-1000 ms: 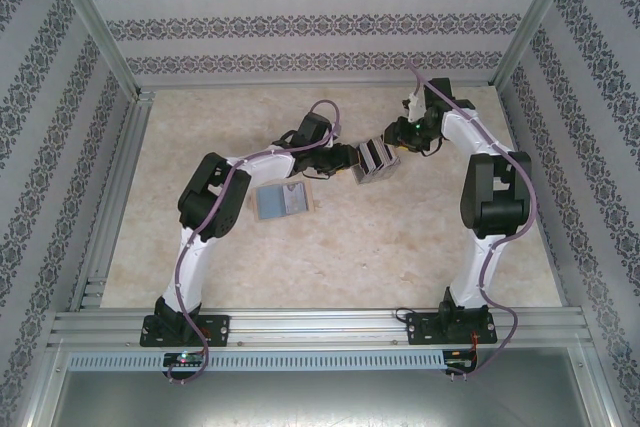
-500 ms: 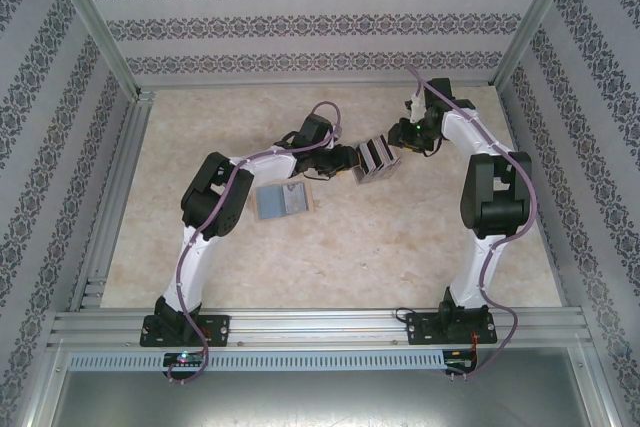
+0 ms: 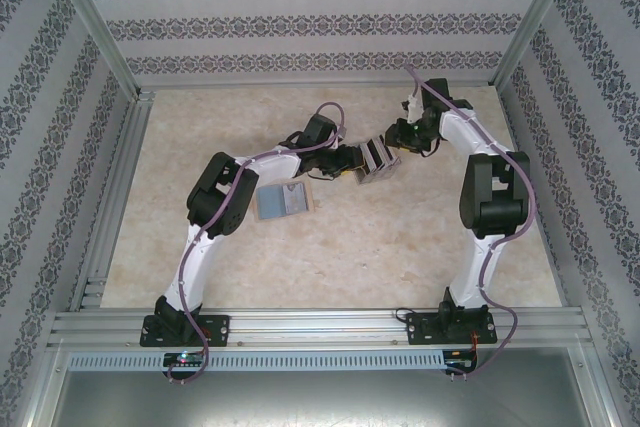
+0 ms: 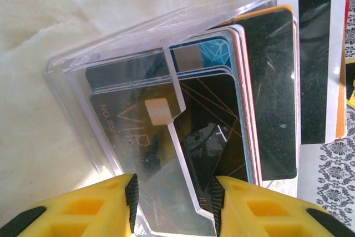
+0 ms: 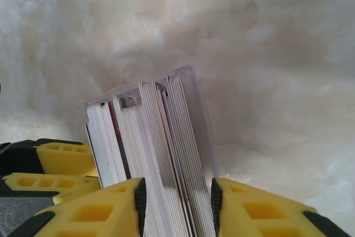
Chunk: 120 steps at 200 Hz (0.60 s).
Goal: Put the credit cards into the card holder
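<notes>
The clear plastic card holder (image 4: 75, 90) sits near the middle of the table's far half, between the two grippers, with a stack of credit cards (image 5: 166, 154) standing on edge inside it. In the top view the stack's long axis runs from lower left to upper right, from one gripper to the other. The holder's open side faces the right arm, and several cards stick out that way in uneven steps; a black card marked VIP (image 4: 138, 120) lies deeper in. The left gripper (image 4: 175, 206) is part open in front of the holder's clear face, its yellow fingers not gripping it. The right gripper (image 5: 176, 206) is part open just over the protruding card ends, its pads not closed on the stack. From the right wrist, the left gripper's fingers (image 5: 61, 159) are close by on the left. I cannot tell whether the holder rests on the surface or hangs just above it. A flat rectangular grey-blue piece (image 3: 283, 200) lies on the table near the left forearm, apart from the holder. Open table extends in front of, behind and to the right of the holder, while both arms crowd its sides. The beige marbled table top (image 3: 400, 247) is enclosed by walls with dark floral striped paper (image 3: 320, 27), and an aluminium frame rail (image 3: 320, 325) runs along the near edge.
</notes>
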Each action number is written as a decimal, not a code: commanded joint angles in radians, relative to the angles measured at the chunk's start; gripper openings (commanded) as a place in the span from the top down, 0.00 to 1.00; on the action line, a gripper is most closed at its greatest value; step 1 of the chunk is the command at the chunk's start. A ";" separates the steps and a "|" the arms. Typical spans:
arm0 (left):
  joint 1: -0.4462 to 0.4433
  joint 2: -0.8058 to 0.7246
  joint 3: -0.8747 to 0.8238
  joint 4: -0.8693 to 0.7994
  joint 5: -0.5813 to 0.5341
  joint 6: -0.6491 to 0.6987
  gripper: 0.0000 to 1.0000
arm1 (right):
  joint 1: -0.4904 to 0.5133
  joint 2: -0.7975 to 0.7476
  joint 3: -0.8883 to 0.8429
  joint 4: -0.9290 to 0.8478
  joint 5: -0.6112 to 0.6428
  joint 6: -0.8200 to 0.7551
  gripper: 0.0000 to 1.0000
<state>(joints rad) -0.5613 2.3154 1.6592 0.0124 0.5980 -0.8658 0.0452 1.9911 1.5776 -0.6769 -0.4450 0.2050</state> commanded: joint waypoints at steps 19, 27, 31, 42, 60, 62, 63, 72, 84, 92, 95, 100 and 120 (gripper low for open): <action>-0.018 0.022 0.027 0.016 0.019 -0.009 0.58 | 0.028 0.032 0.021 -0.009 -0.050 -0.013 0.61; -0.019 0.023 0.027 0.018 0.020 -0.009 0.58 | 0.032 0.032 0.020 -0.007 -0.049 -0.013 0.61; -0.019 0.023 0.027 0.017 0.020 -0.009 0.58 | 0.036 0.032 0.019 -0.006 -0.049 -0.014 0.61; -0.020 0.023 0.027 0.016 0.019 -0.008 0.58 | 0.044 0.034 0.020 -0.004 -0.042 -0.015 0.61; -0.020 0.020 0.027 0.010 0.022 -0.003 0.58 | 0.053 0.042 0.030 -0.016 -0.016 -0.024 0.61; -0.020 0.020 0.027 0.009 0.022 -0.003 0.58 | 0.052 0.043 0.030 -0.017 -0.015 -0.024 0.61; -0.020 0.020 0.026 0.008 0.022 -0.003 0.58 | 0.052 0.043 0.029 -0.017 -0.014 -0.024 0.61; -0.020 0.017 0.024 0.007 0.022 -0.001 0.58 | 0.054 0.041 0.028 -0.017 -0.013 -0.024 0.61; -0.020 0.014 0.022 0.004 0.022 0.001 0.58 | 0.056 0.030 0.018 -0.010 -0.021 -0.024 0.61; -0.020 0.013 0.019 0.005 0.020 0.002 0.58 | 0.057 0.021 0.011 -0.002 -0.021 -0.025 0.61; -0.020 0.012 0.018 0.005 0.020 0.002 0.58 | 0.058 0.018 0.010 -0.003 -0.021 -0.024 0.61; -0.020 0.013 0.017 0.006 0.020 0.001 0.58 | 0.058 0.014 0.010 -0.005 -0.021 -0.024 0.61; -0.020 0.015 0.018 0.008 0.019 -0.001 0.58 | 0.058 -0.007 0.004 -0.004 -0.021 -0.025 0.61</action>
<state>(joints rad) -0.5617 2.3161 1.6592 0.0124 0.5983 -0.8661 0.0750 2.0171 1.5803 -0.6727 -0.4316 0.2008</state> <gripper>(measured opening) 0.422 0.393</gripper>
